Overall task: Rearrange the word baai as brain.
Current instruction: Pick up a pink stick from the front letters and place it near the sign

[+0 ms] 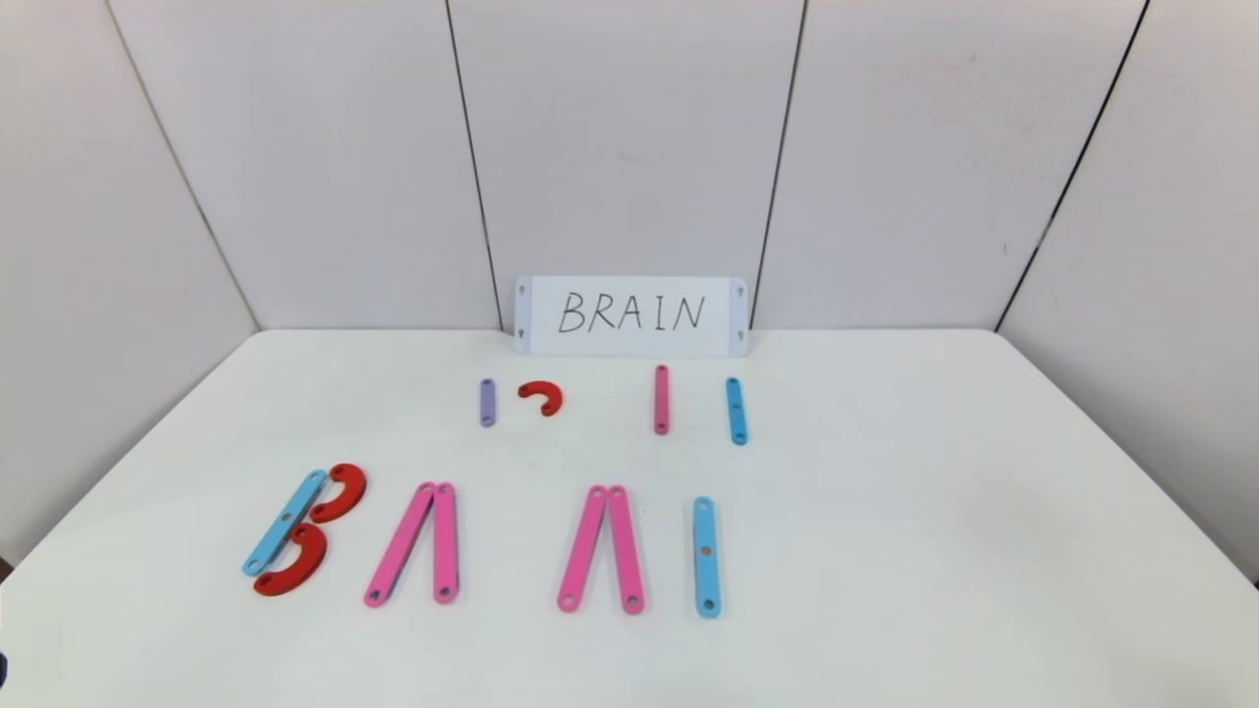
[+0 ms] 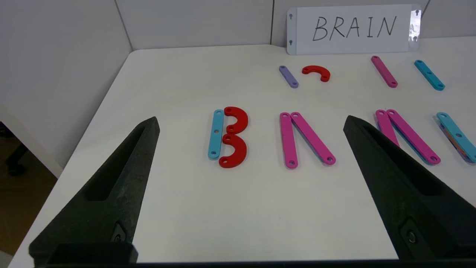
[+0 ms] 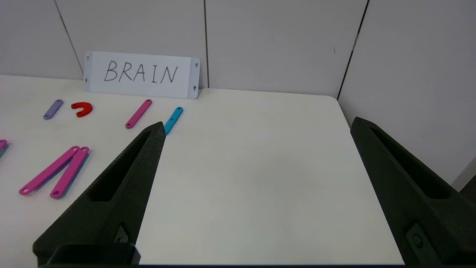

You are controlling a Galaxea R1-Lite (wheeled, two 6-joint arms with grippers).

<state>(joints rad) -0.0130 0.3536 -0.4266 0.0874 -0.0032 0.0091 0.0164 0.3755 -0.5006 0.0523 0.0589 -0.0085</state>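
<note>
Plainly, the word (image 1: 482, 541) lies in a row across the near half of the table (image 1: 934, 551): a B (image 1: 303, 531) of a blue strip with two red curves touching it, then two pink inverted-V pairs, the first A (image 1: 413, 543) and the second A (image 1: 600, 549), neither with a crossbar, then a blue I (image 1: 706, 557). Behind the row, near the card (image 1: 630, 316) that reads BRAIN, spare pieces lie apart from one another: a purple strip (image 1: 488, 402), a small red curve (image 1: 542, 396), a pink strip (image 1: 661, 399) and a blue strip (image 1: 736, 411).

Nothing is held. The left gripper (image 2: 251, 126) hangs above the near left of the table, facing the B and first A, jaws wide apart and empty. The right gripper (image 3: 256, 128) hangs over the bare right side, also spread wide and empty.

I judge the task to be at its start: no letter looks reworked yet. The first A stands where R belongs, so the next move probably calls for the left gripper to come down on one of that letter's pink strips, or to fetch the small red curve for the R's bowl. The flat strips lie flush on the table, so they may be hard to pinch.
</note>
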